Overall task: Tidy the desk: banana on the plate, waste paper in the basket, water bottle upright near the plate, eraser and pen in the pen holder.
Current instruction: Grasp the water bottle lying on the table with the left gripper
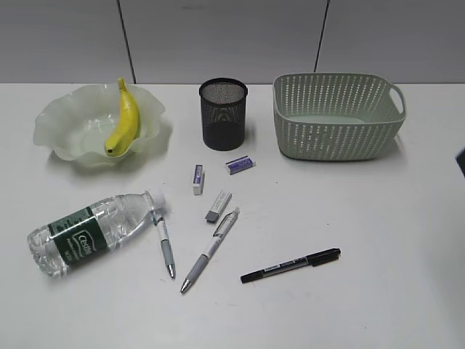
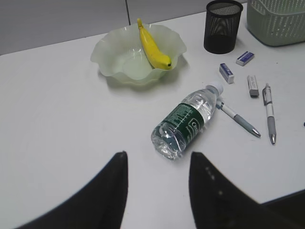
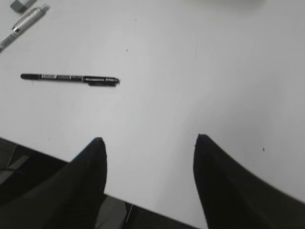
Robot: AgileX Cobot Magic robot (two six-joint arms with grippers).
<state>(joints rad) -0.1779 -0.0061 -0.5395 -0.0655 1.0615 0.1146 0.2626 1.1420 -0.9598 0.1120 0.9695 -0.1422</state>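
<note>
Lying on its side near the plate (image 1: 54,134), where the banana (image 1: 123,120) already rests, the bottle (image 1: 91,231) awaits righting, pens and erasers scattered before the holder (image 1: 223,114), as both grippers, left (image 2: 157,179) and right (image 3: 150,164), hover partly open, empty, above the desk (image 1: 392,254).

The exterior view looks down at a slant across the desk (image 1: 392,240) toward the back wall. The left wrist view looks forward over the water bottle (image 2: 188,121) toward the plate (image 2: 102,52), both shared with the exterior. The right wrist view sits lower, facing down, sharing the black pen (image 3: 71,78).
</note>
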